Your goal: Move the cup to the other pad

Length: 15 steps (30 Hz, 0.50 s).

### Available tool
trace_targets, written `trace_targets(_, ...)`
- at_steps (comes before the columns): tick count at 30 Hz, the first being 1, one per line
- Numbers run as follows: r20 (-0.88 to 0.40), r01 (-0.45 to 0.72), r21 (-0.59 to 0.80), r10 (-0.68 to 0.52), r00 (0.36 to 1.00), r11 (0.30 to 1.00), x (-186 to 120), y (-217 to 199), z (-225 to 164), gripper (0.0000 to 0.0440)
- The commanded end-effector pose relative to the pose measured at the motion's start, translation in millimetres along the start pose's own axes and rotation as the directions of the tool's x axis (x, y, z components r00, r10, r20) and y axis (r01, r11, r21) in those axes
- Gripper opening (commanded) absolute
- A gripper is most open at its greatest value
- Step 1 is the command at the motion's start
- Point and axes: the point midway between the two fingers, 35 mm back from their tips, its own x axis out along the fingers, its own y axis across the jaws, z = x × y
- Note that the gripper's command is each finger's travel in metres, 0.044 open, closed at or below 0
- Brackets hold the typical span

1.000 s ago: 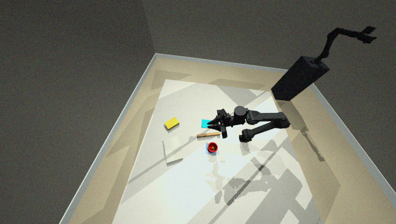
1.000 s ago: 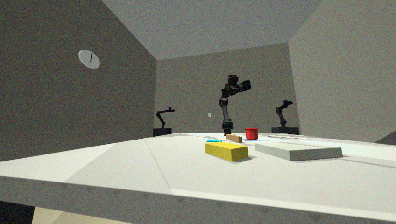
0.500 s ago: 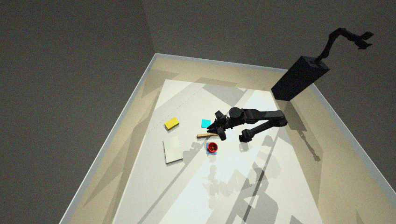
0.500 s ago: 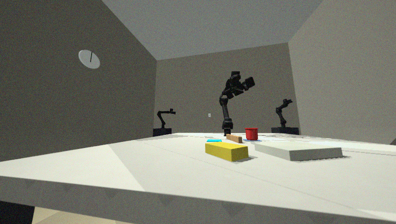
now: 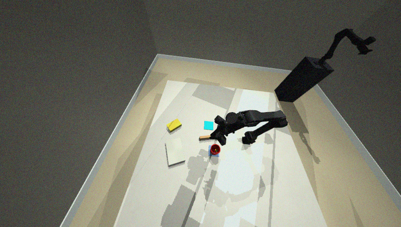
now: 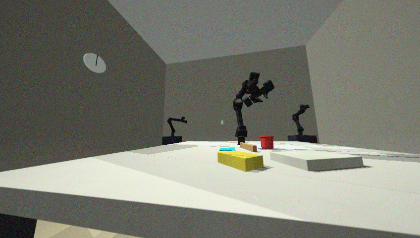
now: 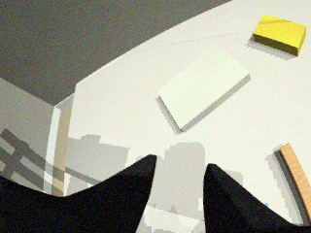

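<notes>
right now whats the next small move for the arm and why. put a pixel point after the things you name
Probably swing the gripper (image 5: 211, 137) (image 6: 261, 99) (image 7: 181, 167) over toward the red cup (image 5: 215, 149) (image 6: 267, 142) and open it wider, staying high. The fingers hang in the air with nothing between them, only partly apart, while the cup stands upright on the blue pad (image 5: 210, 153) (image 6: 274, 148), off to one side.
</notes>
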Motion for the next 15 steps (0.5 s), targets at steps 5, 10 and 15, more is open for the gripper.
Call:
trace_targets(5, -0.091, 0.062, 0.082, -0.054, 0.994, 0.995, 6.9, 1.5, -12.3, 0.0124)
trace_targets(10, -0.152, 0.123, 0.126, -0.103, 0.983, 0.984, 12.1, -0.2, -21.5, 0.0117)
trace_targets(15, -0.209, 0.192, 0.155, -0.158, 0.965, 0.969, 17.5, -4.5, -30.9, 0.0116)
